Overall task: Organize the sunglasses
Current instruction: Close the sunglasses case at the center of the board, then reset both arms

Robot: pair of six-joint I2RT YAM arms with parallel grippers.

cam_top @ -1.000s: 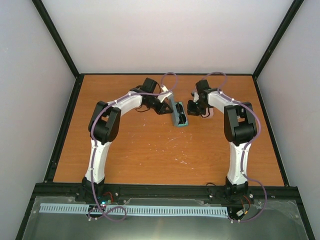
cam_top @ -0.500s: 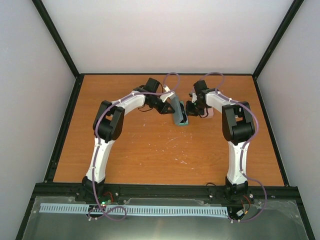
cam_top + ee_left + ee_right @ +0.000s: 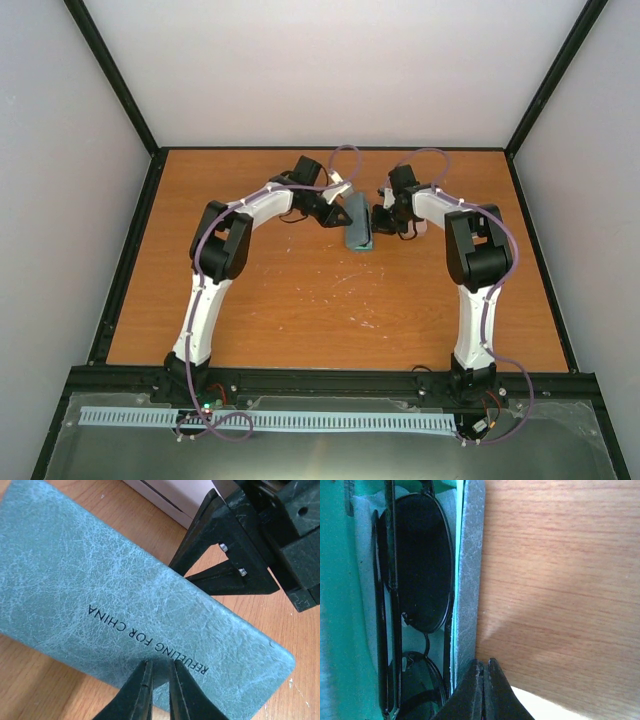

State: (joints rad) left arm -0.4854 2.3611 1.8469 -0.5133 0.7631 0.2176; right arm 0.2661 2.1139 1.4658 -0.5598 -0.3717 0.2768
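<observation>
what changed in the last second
The left gripper, pushing the lid, swung it farther over the case, toward shut. The right gripper edged slightly left toward the case. The case stayed put with the black sunglasses inside, and the right gripper stayed shut.

Black sunglasses (image 3: pixel 422 570) in the case (image 3: pixel 470 555) run off the right wrist view's bottom edge
</observation>
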